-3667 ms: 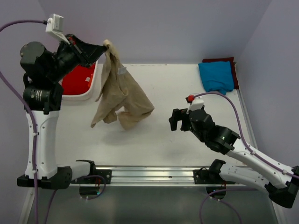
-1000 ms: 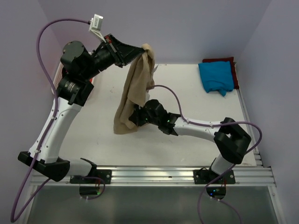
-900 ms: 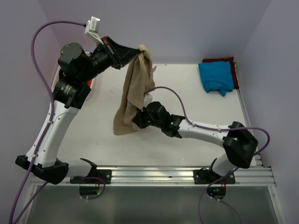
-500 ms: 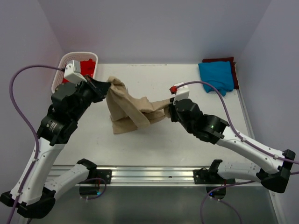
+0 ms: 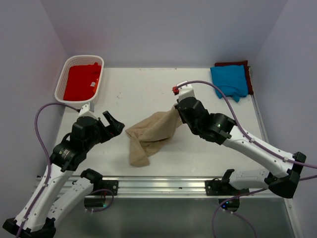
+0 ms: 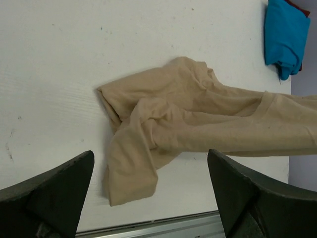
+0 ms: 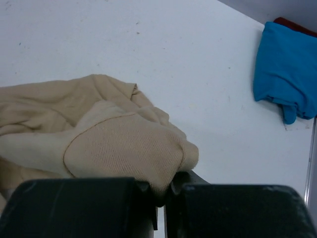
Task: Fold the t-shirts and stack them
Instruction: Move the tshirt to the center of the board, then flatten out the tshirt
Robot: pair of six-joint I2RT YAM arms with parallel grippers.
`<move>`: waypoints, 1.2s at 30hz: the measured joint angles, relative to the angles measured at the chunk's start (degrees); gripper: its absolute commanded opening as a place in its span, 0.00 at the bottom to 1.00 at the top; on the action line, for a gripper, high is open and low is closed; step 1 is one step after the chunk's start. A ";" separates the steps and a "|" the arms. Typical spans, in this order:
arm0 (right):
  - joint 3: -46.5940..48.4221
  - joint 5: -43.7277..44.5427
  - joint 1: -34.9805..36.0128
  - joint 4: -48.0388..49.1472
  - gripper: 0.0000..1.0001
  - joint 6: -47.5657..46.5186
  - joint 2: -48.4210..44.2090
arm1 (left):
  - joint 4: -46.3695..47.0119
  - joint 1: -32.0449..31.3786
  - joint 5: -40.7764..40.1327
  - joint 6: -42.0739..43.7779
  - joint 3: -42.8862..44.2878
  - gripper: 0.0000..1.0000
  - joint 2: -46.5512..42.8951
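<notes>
Only the overhead view took in the white lattice basket [image 5: 60, 85] at the desk's [image 5: 143, 89] far left corner, with the red t-shirt [image 5: 81, 82] lying in it; neither wrist camera reached that far. The right wrist view gave the closest look at the grip. The right tool [image 7: 166, 198] was clamped tight on a ribbed fold of the tan t-shirt [image 7: 99, 134], holding that end raised, while the rest trailed down to the left and lay crumpled on the middle of the desk. The left wrist view showed the left tool [image 6: 151, 153] spread wide and holding nothing, with the shirt's loose end in sight between its fingers. From overhead, that tool sat just left of the cloth, apart from it.

The blue t-shirt [image 5: 229, 82] lay folded on the maroon t-shirt [image 5: 233, 63] in the far right corner, close to the desk's right edge. Bare desk lay between that pile and the tan shirt. The tan shirt's lowest flap came near the desk's front edge.
</notes>
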 measured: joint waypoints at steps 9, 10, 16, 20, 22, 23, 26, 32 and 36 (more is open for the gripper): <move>2.58 -14.80 -0.76 2.89 0.00 -1.86 5.29 | 12.11 -0.02 10.75 1.33 -3.69 1.00 1.88; 3.26 -16.90 -0.85 3.17 0.00 -1.79 5.95 | 14.47 -0.02 12.28 1.62 -3.72 1.00 3.28; 4.37 -31.39 -0.98 6.12 0.00 -0.83 8.48 | 27.41 -0.07 20.59 2.43 -3.72 1.00 12.15; 4.37 -36.41 -0.92 7.06 0.00 -0.57 8.48 | 33.94 -0.42 23.54 1.46 -3.72 1.00 13.88; 4.28 -38.40 -0.92 7.63 0.00 -0.44 8.48 | 37.59 -0.57 24.55 0.98 -3.72 1.00 13.77; 4.28 -38.71 -0.92 7.82 0.00 -0.39 8.48 | 39.41 -0.61 24.92 0.79 -3.74 1.00 13.68; 4.24 -39.67 -0.92 8.11 0.00 -0.37 8.48 | 46.03 -0.66 27.76 -0.59 -3.91 1.00 13.60; 4.24 -39.98 -0.92 8.28 0.00 -0.37 8.48 | 59.23 -0.79 36.81 -4.59 -5.97 0.73 15.96; 4.24 -38.42 -1.07 8.46 0.00 -0.44 8.48 | 61.77 -1.14 42.18 -5.49 -6.69 0.64 18.43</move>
